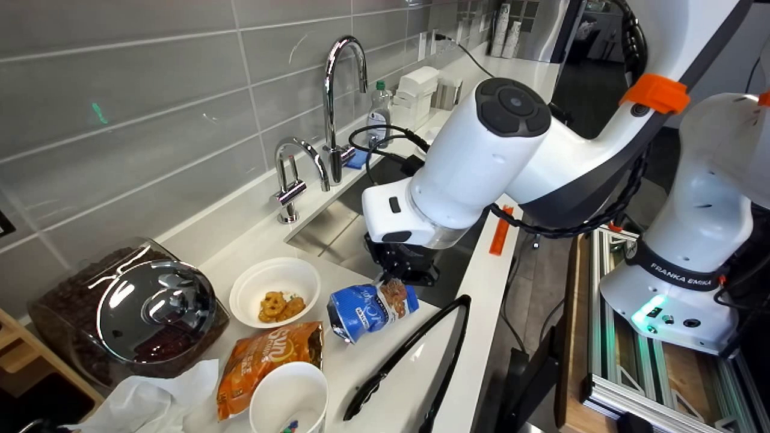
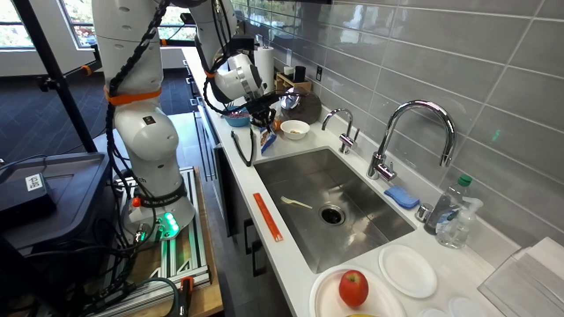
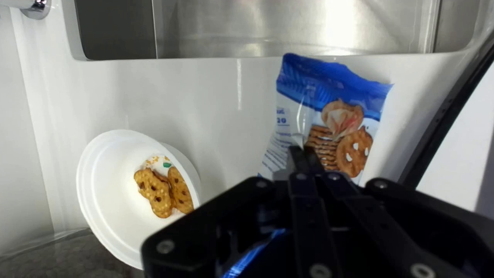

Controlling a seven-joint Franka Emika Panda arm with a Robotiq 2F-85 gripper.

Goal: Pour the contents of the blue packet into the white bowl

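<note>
The blue packet [image 1: 355, 310] is a crinkly bag with white print and pictures of crackers. It shows in both exterior views [image 2: 267, 140] and in the wrist view [image 3: 332, 88]. My gripper [image 3: 305, 152] is shut on a fold in the packet's middle; it also shows in an exterior view [image 1: 385, 279]. I cannot tell whether the packet touches the counter. The white bowl [image 1: 255, 285] stands apart from it, between packet and wall, also in view from the wrist [image 3: 106, 181]. Several brown crackers and a small green bit lie in the bowl. The packet's inside is hidden.
An orange-brown bag [image 1: 264, 361] and a deep white cup [image 1: 289, 391] stand beside the bowl. A large jar with a shiny lid [image 1: 156, 313] is behind them. Black tongs [image 1: 415, 352] lie at the counter's front. The sink [image 2: 299, 176] and a small tap [image 2: 346, 141] are close by.
</note>
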